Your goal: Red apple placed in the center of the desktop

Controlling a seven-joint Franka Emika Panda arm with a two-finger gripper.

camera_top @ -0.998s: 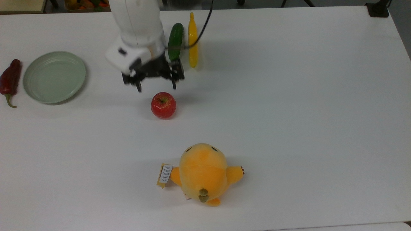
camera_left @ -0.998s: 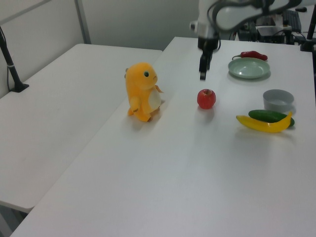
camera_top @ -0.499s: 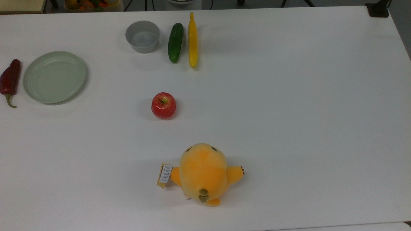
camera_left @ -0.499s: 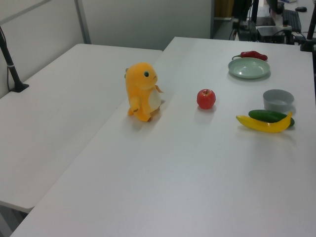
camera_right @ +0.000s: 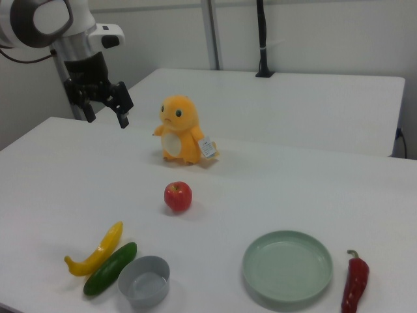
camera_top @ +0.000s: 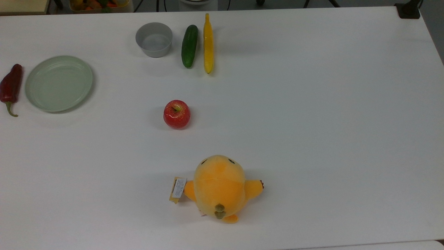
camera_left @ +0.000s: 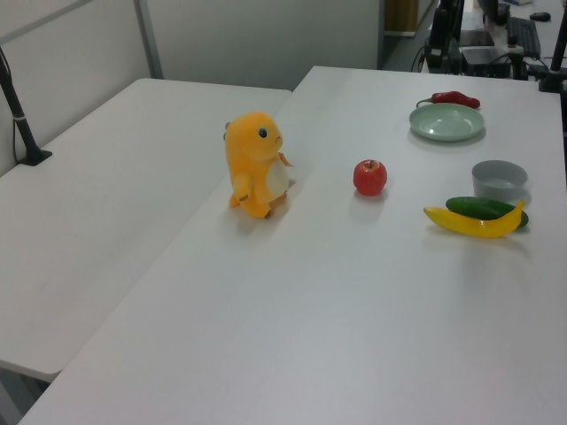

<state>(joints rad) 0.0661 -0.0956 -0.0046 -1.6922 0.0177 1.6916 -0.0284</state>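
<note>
Red glossy round apple rests right of and nearer than my raised black two-finger gripper, fingers parted, empty.

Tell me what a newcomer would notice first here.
The orange plush toy stands out, upright near the top view's bottom edge of the desktop. The red apple sits alone mid-table just beyond it. In the right view, the gripper hangs raised above the table, empty, jaws open.
</note>
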